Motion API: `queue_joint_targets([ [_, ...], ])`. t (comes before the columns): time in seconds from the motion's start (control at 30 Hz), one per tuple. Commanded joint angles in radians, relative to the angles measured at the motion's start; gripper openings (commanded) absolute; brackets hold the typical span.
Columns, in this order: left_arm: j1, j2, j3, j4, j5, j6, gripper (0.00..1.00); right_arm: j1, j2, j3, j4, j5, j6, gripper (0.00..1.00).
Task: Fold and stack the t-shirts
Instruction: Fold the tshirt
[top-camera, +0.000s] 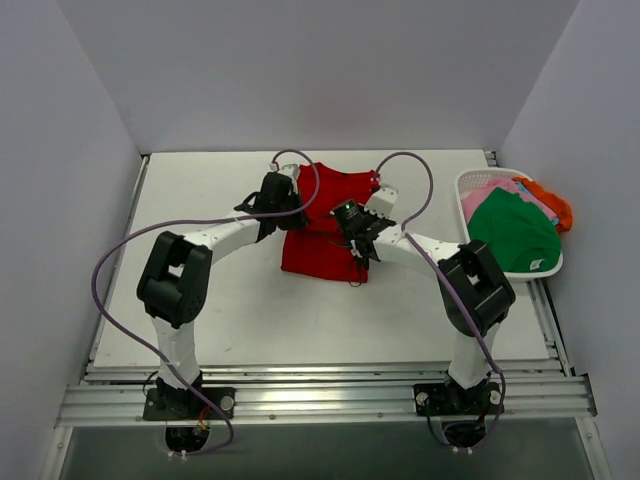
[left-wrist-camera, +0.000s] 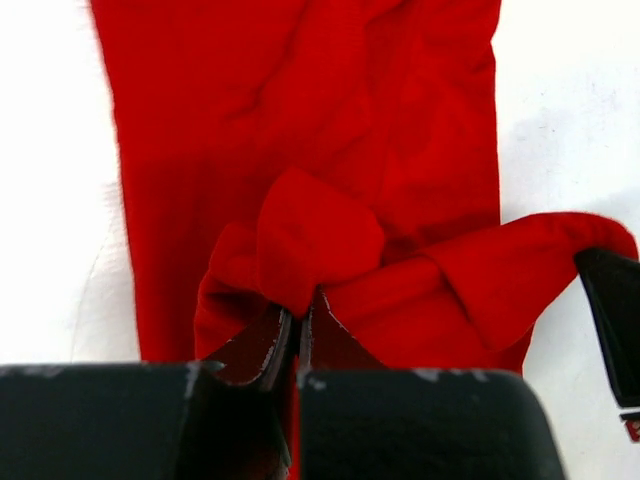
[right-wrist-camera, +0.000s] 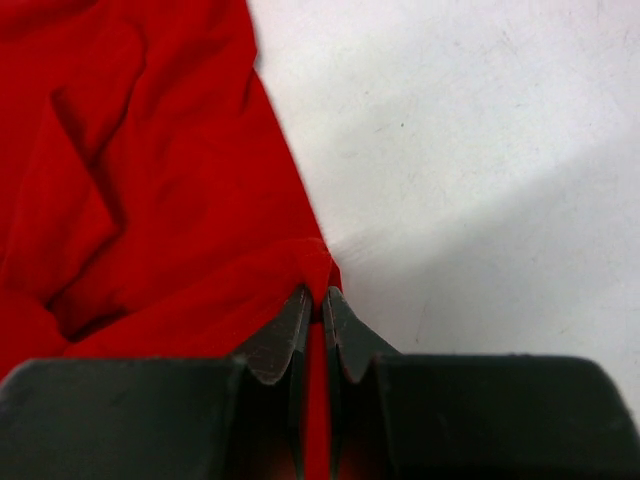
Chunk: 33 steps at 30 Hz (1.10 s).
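Your left gripper (left-wrist-camera: 297, 320) was clamped on a bunched fold of the bright red cloth t-shirt (top-camera: 320, 255); your right gripper (right-wrist-camera: 317, 302) was clamped on its edge.

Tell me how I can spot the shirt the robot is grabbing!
Look at the middle of the white table, just past the two arms. The left pincer and the right pincer are both shut on the red shirt lying there. No other is red, and the green shirt, pink shirt and orange shirt are all piled in the basket at the right.
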Motion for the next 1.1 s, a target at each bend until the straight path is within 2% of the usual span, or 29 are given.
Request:
queue_joint_targets([
  [0.0,0.034,0.050,0.088,0.078,0.067,0.049,0.02,-0.053,0.028,0.045,-0.056,0.070,-0.014,0.00],
  [0.27,0.072,0.171,0.196,0.070,0.125,0.048,0.02,-0.128,0.149,0.093,0.005,-0.042,-0.051,0.00],
  [0.3,0.075,0.182,0.200,0.072,0.128,0.046,0.02,-0.137,0.155,0.097,0.022,-0.053,-0.056,0.08],
  [0.5,0.083,0.153,0.180,0.083,0.124,0.029,0.02,-0.142,0.175,0.143,0.060,-0.070,-0.080,0.18],
  [0.53,0.084,0.147,0.176,0.083,0.111,0.025,0.02,-0.142,0.175,0.159,0.060,-0.072,-0.082,0.22],
  [0.57,0.086,0.141,0.173,0.083,0.108,0.020,0.02,-0.142,0.172,0.165,0.060,-0.070,-0.087,0.39],
  [0.67,0.092,0.118,0.163,0.133,0.098,0.016,0.04,-0.142,0.152,0.180,0.054,-0.062,-0.087,0.72],
  [0.77,0.098,0.139,0.214,0.118,0.104,0.022,0.09,-0.139,0.117,0.171,0.054,-0.047,-0.087,0.77],
  [0.87,0.109,0.211,0.268,0.118,0.113,0.019,0.35,-0.136,0.079,0.151,0.057,-0.043,-0.087,0.77],
  [0.9,0.119,0.230,0.313,0.115,0.113,0.013,0.60,-0.136,0.066,0.136,0.059,-0.041,-0.085,0.77],
  [0.97,0.135,0.303,0.373,0.110,0.130,-0.001,0.83,-0.136,0.034,0.120,0.056,-0.038,-0.084,0.77],
  [1.03,0.159,0.364,0.493,0.101,0.159,-0.026,0.95,-0.134,0.010,0.093,0.056,-0.032,-0.082,0.77],
  [1.07,0.167,0.397,0.545,0.061,0.166,-0.035,0.94,-0.134,-0.019,0.082,0.057,-0.027,-0.082,0.77],
])
